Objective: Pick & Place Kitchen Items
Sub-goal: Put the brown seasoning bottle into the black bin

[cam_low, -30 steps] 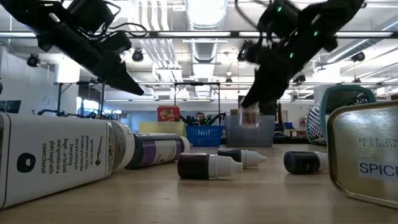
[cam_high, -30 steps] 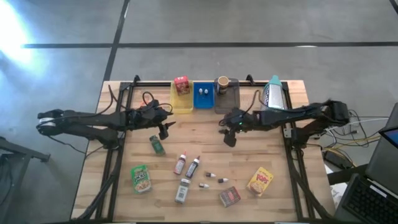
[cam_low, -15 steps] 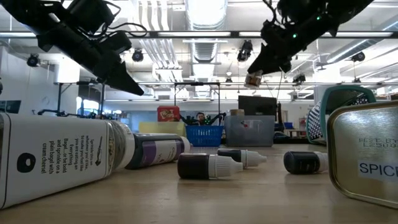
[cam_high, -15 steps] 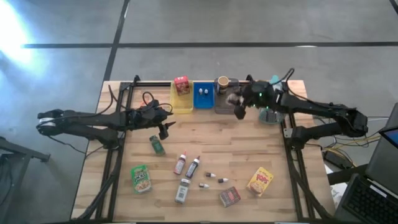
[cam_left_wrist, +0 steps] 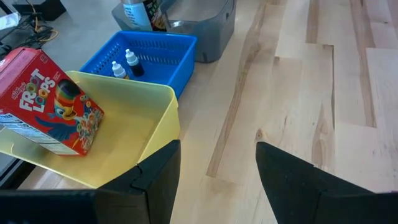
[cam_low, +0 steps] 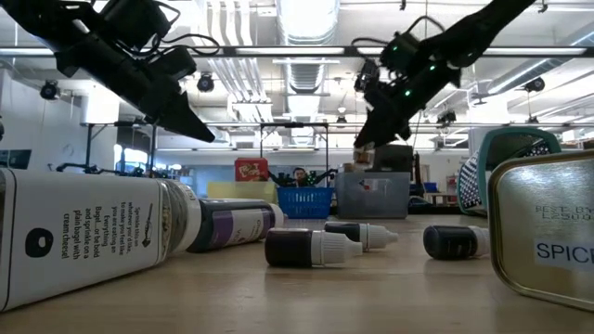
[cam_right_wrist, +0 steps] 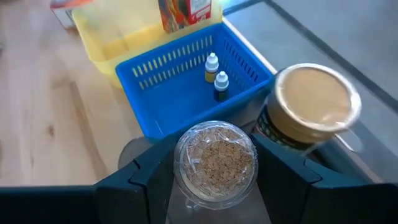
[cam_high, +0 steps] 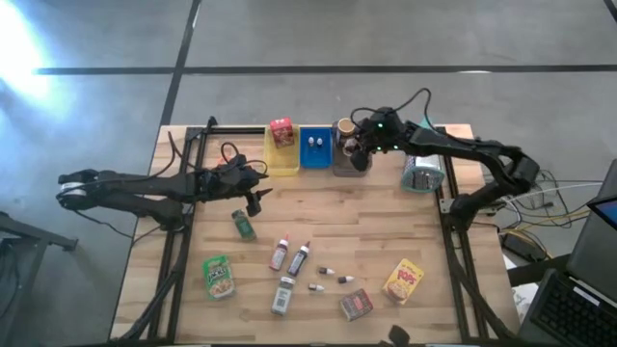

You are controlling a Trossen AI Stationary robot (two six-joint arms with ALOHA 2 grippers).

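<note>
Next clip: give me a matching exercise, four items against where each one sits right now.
Items:
1. Froot Loops box
2. two small vials
3. brown-lidded cup
4. clear-lidded jar

Places:
A. grey tray
B. right gripper's jaws
C. yellow tray
D. blue tray

Pairs: 1-C, 2-D, 3-A, 4-B

Bright room, long ceiling lights (cam_low: pixel 306 19) shining from above, white glare on the floor (cam_high: pixel 24 48), nearest white bottle (cam_low: pixel 83 237) sharp, soft shadows
</note>
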